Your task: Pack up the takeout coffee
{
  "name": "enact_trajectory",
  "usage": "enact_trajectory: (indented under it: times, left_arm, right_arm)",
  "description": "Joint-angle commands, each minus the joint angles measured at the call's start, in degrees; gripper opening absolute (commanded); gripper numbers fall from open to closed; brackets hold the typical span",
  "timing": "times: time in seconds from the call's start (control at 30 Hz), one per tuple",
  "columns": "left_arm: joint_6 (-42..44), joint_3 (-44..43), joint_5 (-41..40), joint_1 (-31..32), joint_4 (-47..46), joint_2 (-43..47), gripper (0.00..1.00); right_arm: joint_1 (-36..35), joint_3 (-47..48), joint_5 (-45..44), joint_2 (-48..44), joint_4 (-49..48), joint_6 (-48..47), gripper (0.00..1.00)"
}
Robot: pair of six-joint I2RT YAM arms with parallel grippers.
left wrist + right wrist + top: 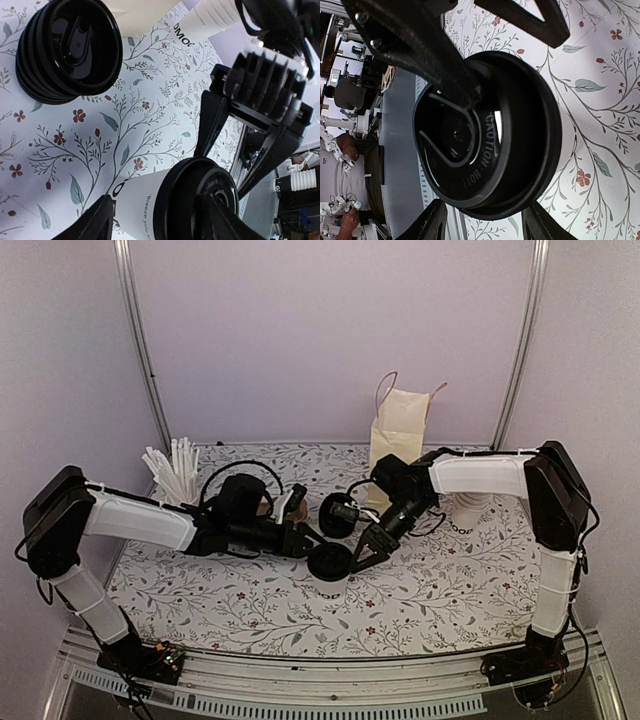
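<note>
The takeout coffee (142, 205) reads "Breeze yo…" on its white side, cut off; its black lid (520, 125) bears raised "CAUTION HOT". The far stacked cup (210, 15) shows partial letters, roughly "OMOO".

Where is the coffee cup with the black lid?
In the top view, the takeout coffee stands near the middle of the table, between the left gripper and the right gripper, just below the stack of black lids.

1 cup w/ lid (331, 567), 1 bag (399, 432), 1 lid stack (67, 50)

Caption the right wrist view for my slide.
Right gripper straddling the takeout coffee, its black lid reading CAUTION HOT, on floral tablecloth.
</note>
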State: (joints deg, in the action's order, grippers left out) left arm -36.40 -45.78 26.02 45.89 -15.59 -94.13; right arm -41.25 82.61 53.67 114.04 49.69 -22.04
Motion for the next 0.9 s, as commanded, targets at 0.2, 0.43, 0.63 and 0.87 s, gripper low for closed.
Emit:
enact_trajectory:
  times: [0.2, 0.43, 0.63, 0.87]
  left_arm:
    - [4.15, -4.30, -3.74, 0.39, 4.83, 3.05, 0.74]
    - [-7.31, 3.70, -8.18, 0.44, 8.99, 12.98, 0.72]
    - [-15.37, 10.38, -3.33, 0.52, 4.40, 15.18, 0.64]
    - [-15.42, 10.12, -0.40, 0.56, 1.04, 12.52, 0.58]
  right_arm:
    - [-0.67, -2.53, -3.04, -4.19, 0.32, -3.38, 0.58]
    - [-0.67, -1.28, -5.88, -5.34, 1.09, -4.22, 0.60]
    - [-0.67, 3.34, -12.83, -7.22, 2.04, -6.43, 0.67]
    - [-5.18, 5.48, -21.47, -8.31, 1.00, -12.13, 0.75]
